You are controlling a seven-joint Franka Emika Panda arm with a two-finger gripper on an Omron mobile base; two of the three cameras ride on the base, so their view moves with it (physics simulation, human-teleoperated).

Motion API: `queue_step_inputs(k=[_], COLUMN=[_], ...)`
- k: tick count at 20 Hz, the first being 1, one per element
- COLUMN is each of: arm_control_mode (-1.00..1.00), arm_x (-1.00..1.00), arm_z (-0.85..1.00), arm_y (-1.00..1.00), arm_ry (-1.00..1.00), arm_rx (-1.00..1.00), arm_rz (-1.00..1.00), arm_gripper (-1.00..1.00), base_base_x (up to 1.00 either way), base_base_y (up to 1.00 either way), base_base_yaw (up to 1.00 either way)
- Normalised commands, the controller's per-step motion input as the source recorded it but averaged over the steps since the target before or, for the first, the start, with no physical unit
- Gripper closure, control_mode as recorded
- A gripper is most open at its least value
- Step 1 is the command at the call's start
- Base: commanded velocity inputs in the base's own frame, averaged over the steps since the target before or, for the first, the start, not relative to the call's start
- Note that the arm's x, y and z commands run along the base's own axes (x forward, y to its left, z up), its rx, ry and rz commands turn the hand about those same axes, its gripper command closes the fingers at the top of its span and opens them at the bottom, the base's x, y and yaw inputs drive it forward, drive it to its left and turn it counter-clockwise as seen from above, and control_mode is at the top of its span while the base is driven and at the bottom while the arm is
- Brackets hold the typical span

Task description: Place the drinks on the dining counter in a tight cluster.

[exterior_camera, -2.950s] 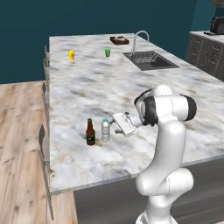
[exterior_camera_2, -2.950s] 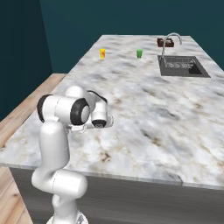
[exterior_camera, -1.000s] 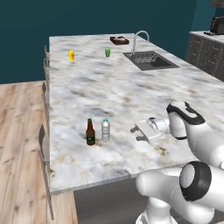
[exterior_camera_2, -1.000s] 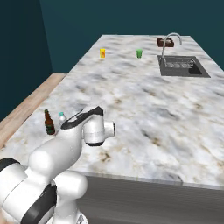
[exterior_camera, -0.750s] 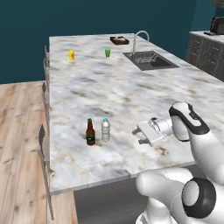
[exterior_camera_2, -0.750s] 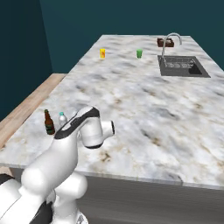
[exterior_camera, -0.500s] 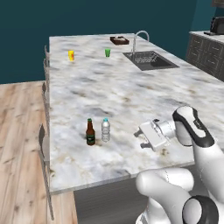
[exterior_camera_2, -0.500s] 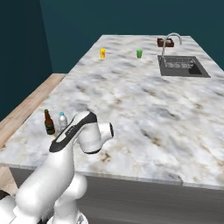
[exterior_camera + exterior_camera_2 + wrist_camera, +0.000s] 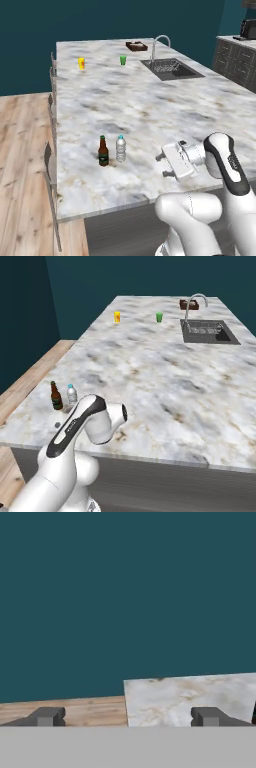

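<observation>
Two drinks stand close together near the front left of the dining counter [image 9: 150, 110]: a dark brown beer bottle [image 9: 103, 151] with a dark cap and a clear water bottle [image 9: 120, 148] just to its right. They show again, the beer bottle [image 9: 56, 396] beside the water bottle [image 9: 72, 394], in the right base view. My gripper [image 9: 163, 165] hovers low over the counter to the right of the water bottle, apart from it, open and empty. In the hand view the open gripper [image 9: 127, 717] looks past a counter corner [image 9: 190, 697] at a teal wall.
A yellow cup [image 9: 81, 63] and a green cup [image 9: 123, 60] stand at the far end. The sink [image 9: 170, 69] with its curved faucet [image 9: 159, 42] and a brown tray [image 9: 136, 46] lie far right. Stools [image 9: 50, 100] line the left edge, above the wooden floor [image 9: 75, 709].
The hand has pulled away from the water bottle, to the right and toward the near edge, while the arm folded low. Both bottles stay put. The jaws stay open.
</observation>
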Motion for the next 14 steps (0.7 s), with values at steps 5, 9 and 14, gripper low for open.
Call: queue_step_inputs(k=[5, 9, 14], arm_control_mode=[-1.0, 1.0, 1.0], arm_x=[0.0, -0.04, 0.0], arm_z=[0.0, 0.0, 0.0], arm_y=[0.0, 0.0, 0.0], arm_ry=[0.0, 0.0, 0.0], arm_rx=[0.0, 0.0, 0.0], arm_rz=[0.0, 0.0, 0.0], arm_gripper=[-1.0, -1.0, -1.0], base_base_x=[0.0, -0.08, -0.57], base_base_y=[0.0, 0.0, 0.0], base_base_yaw=[0.0, 0.0, 0.01])
